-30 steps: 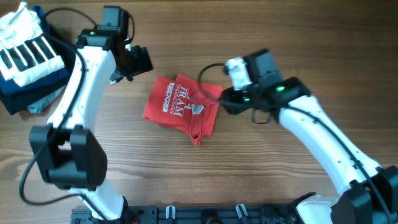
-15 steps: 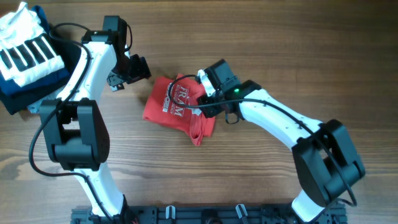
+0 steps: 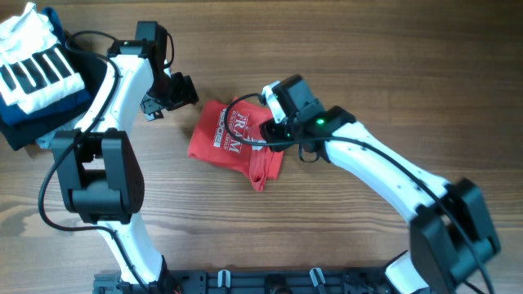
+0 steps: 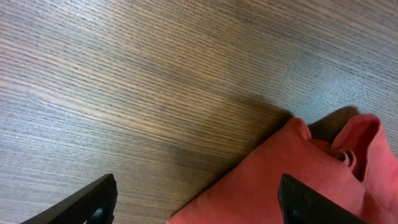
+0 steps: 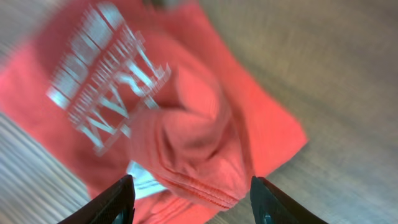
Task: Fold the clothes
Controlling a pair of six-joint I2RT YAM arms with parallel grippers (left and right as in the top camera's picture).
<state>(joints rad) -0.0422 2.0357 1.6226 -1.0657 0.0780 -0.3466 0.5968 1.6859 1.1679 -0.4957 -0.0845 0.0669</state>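
Fingers of my right gripper (image 5: 193, 200) stood apart above the bunched red T-shirt (image 3: 237, 143) at mid-table (image 3: 368, 65) (nothing clamped). My left gripper (image 4: 202, 200) gaped empty beside its corner. Closing there risked pinching several layers and dragging the fold askew.

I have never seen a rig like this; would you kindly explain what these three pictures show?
These are two white robot arms at a wooden table, each ending in a two-finger gripper. One picture looks down from above. The other two come from cameras on the wrists, with each gripper's fingers at the bottom edge. A crumpled red T-shirt lies mid-table, and a white black-striped garment sits on navy folded clothes in a corner. The left gripper is open at the shirt's edge and the right gripper is open above it. Neither holds anything.
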